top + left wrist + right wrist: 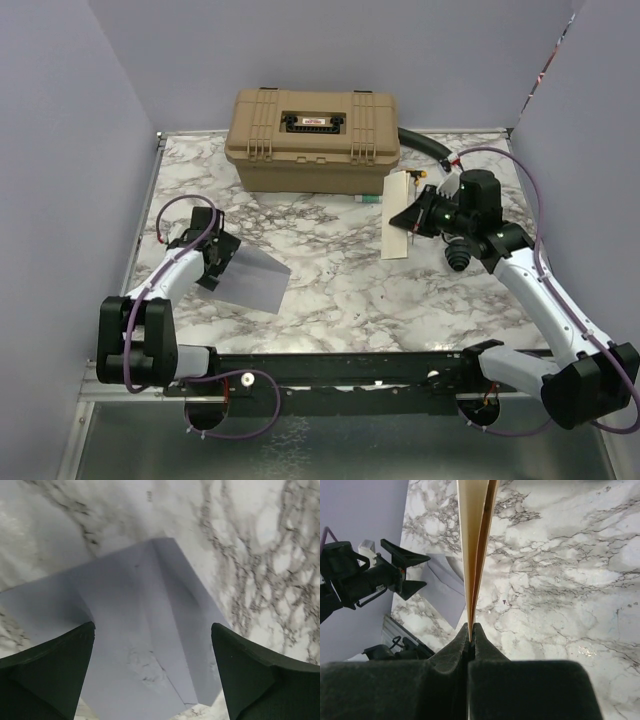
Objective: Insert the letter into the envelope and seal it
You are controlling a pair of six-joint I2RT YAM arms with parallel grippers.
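Note:
The grey-lavender envelope (252, 276) lies flat on the marble table at the left, its triangular flap seams facing up (150, 630). My left gripper (214, 256) hovers over the envelope's left end, open, its two fingers wide apart (152, 626) and nothing between them. The tan letter (397, 216) is held on edge above the table right of centre. My right gripper (416, 216) is shut on its edge. In the right wrist view the letter (476, 540) rises edge-on from the closed fingers (470, 626), folded into two leaves, with the envelope (447, 587) and the left gripper (405, 572) beyond.
A tan hard case (312, 140) stands at the back centre of the table. A black hose (425, 146) curves behind the right arm, and a small teal item (368, 200) lies by the case. Lavender walls close in left, back and right.

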